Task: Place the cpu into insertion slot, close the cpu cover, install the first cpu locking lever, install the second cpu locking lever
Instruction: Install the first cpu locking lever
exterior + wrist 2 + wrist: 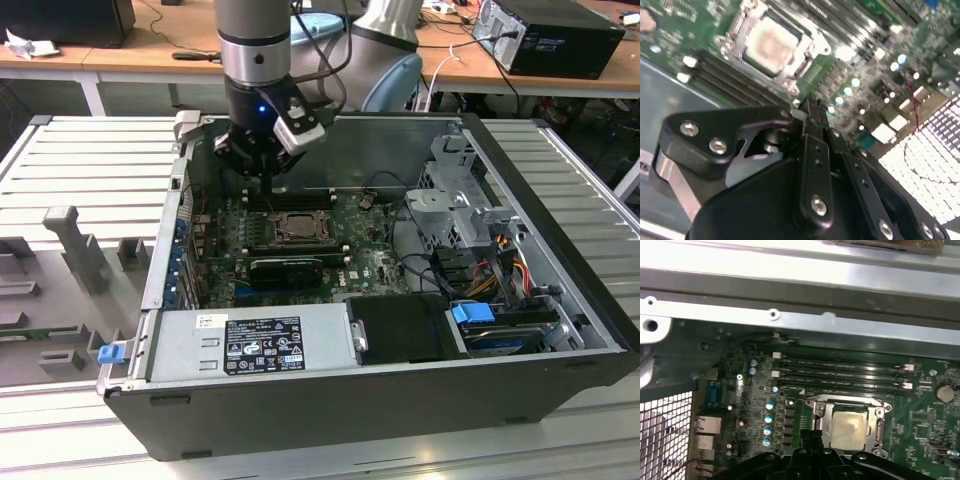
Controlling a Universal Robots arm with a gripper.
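Note:
The cpu (849, 429), pale silver-beige and square, lies flat in the insertion slot (850, 406) on the green board; it also appears in the second wrist view (771, 44) and the exterior view (297, 228). The cpu cover (816, 412), a silver metal frame, lies down around the chip, its window showing the chip's top (737, 30). My gripper (262, 188) hangs above the board's rear, by the socket's back-left corner and the left end of the rear memory slots, not touching the chip. In both wrist views its black fingers (809, 106) (811, 436) are shut together with nothing between them.
Long black memory slots (840, 375) run between the socket and the case's rear wall (790, 290). A black card (285, 268) lies in front of the socket, then the power supply (250, 340). A drive cage (455, 195) and cables (490, 270) stand on the exterior view's right.

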